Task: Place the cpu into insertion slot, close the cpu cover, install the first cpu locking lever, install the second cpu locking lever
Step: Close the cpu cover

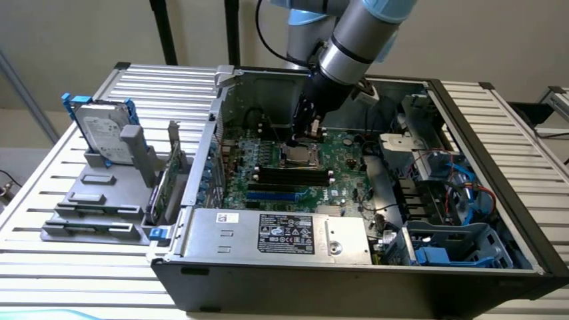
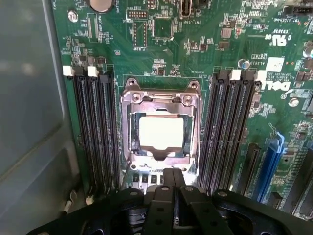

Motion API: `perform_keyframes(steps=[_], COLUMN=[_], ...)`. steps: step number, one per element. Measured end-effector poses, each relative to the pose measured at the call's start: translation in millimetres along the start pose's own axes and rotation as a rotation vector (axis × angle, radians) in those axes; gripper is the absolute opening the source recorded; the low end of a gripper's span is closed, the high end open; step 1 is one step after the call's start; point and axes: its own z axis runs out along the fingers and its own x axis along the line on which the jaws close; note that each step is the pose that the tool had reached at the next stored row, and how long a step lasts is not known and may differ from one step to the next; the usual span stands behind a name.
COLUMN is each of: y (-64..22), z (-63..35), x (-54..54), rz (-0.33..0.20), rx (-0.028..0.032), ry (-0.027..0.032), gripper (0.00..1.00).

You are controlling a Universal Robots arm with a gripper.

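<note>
Soft, even daylight fills the exterior view. The white ribbed metal counter reads bright and carries no hard shadows. The inside of the open black computer case is dimmer, and the green circuit board is shaded under the arm. In the wrist view, glare bleaches the small flat square chip with a silver-grey metal top almost white, and the thin silver metal frame plate around it glints. The black hand is a dark, underlit mass.
</note>
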Motion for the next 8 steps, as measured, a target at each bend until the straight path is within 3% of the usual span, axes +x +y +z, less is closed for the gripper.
perform_keyframes(steps=[4,8], y=[0.8,-4.2], z=[7.5,17.0], x=[0.0,-0.3], rz=[0.034,0.045], rx=[-0.0012,-0.0016], ry=[0.0098,0.0116], gripper=[0.11,0.11])
